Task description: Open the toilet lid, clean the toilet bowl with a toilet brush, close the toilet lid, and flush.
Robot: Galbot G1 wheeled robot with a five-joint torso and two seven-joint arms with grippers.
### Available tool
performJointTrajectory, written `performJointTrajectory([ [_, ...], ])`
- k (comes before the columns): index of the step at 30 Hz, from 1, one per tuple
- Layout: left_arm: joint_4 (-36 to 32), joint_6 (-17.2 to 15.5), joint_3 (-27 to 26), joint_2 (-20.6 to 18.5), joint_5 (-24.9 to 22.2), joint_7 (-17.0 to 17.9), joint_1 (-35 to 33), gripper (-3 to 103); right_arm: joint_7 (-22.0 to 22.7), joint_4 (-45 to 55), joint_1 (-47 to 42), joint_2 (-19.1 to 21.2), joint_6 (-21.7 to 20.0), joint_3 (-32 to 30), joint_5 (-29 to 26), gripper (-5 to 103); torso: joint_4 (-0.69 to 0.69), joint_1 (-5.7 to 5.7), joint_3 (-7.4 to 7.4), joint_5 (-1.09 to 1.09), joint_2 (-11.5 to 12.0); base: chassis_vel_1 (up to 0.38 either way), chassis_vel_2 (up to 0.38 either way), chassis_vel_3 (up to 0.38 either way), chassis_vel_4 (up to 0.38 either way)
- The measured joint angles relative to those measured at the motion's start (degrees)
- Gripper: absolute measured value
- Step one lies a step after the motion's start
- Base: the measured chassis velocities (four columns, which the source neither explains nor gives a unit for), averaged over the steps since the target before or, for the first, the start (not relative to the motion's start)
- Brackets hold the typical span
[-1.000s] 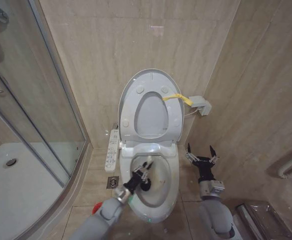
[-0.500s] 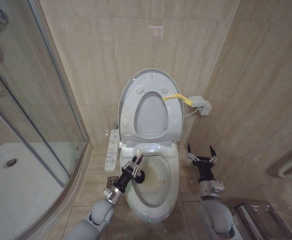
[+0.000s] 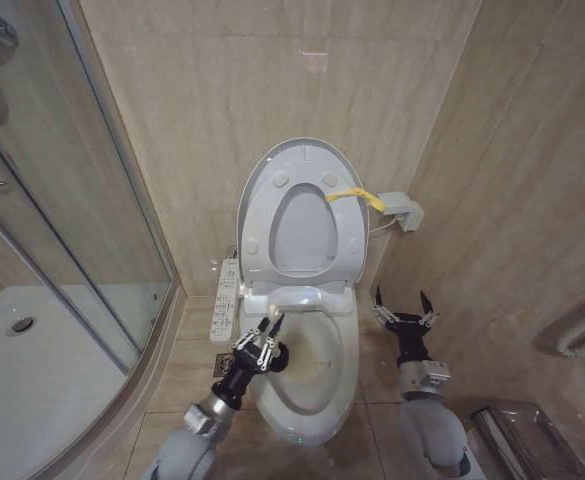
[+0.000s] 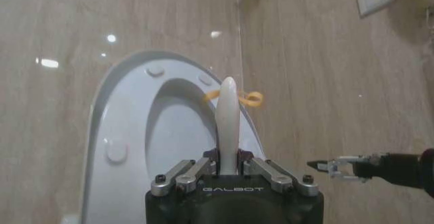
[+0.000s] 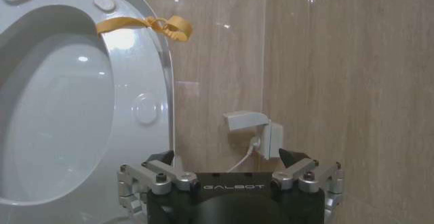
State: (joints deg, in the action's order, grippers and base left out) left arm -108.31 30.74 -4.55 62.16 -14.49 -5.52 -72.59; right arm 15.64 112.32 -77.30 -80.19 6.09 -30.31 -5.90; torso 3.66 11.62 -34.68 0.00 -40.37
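The toilet lid (image 3: 302,235) stands raised against the wall with the seat ring (image 3: 262,215) up in front of it, and a yellow loop tag (image 3: 353,195) hangs at its right side. Below, the white toilet bowl (image 3: 344,352) lies uncovered, with its button panel (image 3: 225,300) along the left. My left gripper (image 3: 261,340) is over the bowl's left rim, shut on the toilet brush's white handle (image 4: 228,113). The black bristle head (image 3: 278,355) sits just inside the rim. My right gripper (image 3: 400,306) is held open, right of the bowl, with nothing in it. The right wrist view faces the raised lid (image 5: 61,117) and tag (image 5: 162,26).
A glass shower enclosure (image 3: 82,230) with a white tray (image 3: 32,380) takes up the left. A floor drain (image 3: 222,366) lies beside the bowl. A wall box (image 3: 402,211) with a cable is mounted right of the lid. A pipe (image 3: 584,335) and a metal frame (image 3: 520,440) sit at the right.
My left gripper has carried the brush from the middle of the bowl leftward and up to the bowl's left rim. The right arm has stayed still.
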Motion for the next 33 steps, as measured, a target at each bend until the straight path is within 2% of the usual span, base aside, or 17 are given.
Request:
performJointTrajectory([
  [5, -4.58, -0.75, -2.83, -1.50, 1.39, 0.70, -5.19, 17, -0.01, 0.00, 0.00, 0.00, 0.00, 0.00, 0.00, 100, 0.01, 0.00, 0.00, 0.00, 0.00, 0.000, 0.000, 0.000, 0.000],
  [11, -10.92, -0.68, -10.90, -2.35, 2.81, 0.81, -14.49, 17, -0.01, 0.00, 0.00, 0.00, 0.00, 0.00, 0.00, 100, 0.01, 0.00, 0.00, 0.00, 0.00, 0.000, 0.000, 0.000, 0.000],
  [18, -14.48, 0.90, -17.35, -1.16, 3.39, 1.08, -22.99, 17, 0.00, 0.00, 0.00, 0.01, 0.00, 0.00, 0.00, 100, 0.00, 0.00, 0.00, 0.00, 0.00, 0.000, 0.000, 0.000, 0.000],
  [23, -12.56, 3.81, -20.64, 0.96, 4.93, 2.35, -25.51, 17, 0.00, 0.00, 0.00, 0.00, 0.00, 0.00, 0.00, 100, 0.01, 0.00, 0.00, -0.01, 0.00, 0.000, 0.000, 0.000, 0.000],
  [26, -9.62, 7.18, -23.06, 1.85, 5.37, 3.26, -27.31, 17, 0.00, 0.00, 0.00, 0.00, 0.00, 0.00, 0.00, 100, 0.00, 0.00, 0.00, 0.00, 0.00, 0.000, 0.000, 0.000, 0.000],
  [27, -9.62, 7.18, -23.06, 1.85, 5.37, 3.26, -27.31, 17, 0.00, 0.00, 0.00, 0.00, 0.00, 0.00, 0.00, 100, 0.00, 0.00, 0.00, 0.00, 0.00, 0.000, 0.000, 0.000, 0.000],
  [30, -4.86, 11.06, -25.48, 2.22, 4.91, 4.92, -27.32, 17, -0.01, 0.00, 0.00, 0.00, 0.00, 0.00, 0.00, 100, 0.01, 0.00, 0.00, 0.00, 0.00, 0.000, 0.000, 0.000, 0.000],
  [31, -4.86, 11.06, -25.48, 2.22, 4.91, 4.92, -27.32, 17, -0.01, 0.00, 0.00, 0.00, 0.00, 0.00, 0.00, 100, 0.01, 0.00, 0.00, 0.00, 0.00, 0.000, 0.000, 0.000, 0.000],
  [33, -1.18, 13.12, -25.84, 2.44, 4.23, 5.85, -26.89, 17, 0.00, 0.00, 0.00, 0.00, 0.00, 0.00, 0.00, 100, 0.00, 0.00, 0.00, -0.01, 0.00, 0.000, 0.000, 0.000, 0.000],
])
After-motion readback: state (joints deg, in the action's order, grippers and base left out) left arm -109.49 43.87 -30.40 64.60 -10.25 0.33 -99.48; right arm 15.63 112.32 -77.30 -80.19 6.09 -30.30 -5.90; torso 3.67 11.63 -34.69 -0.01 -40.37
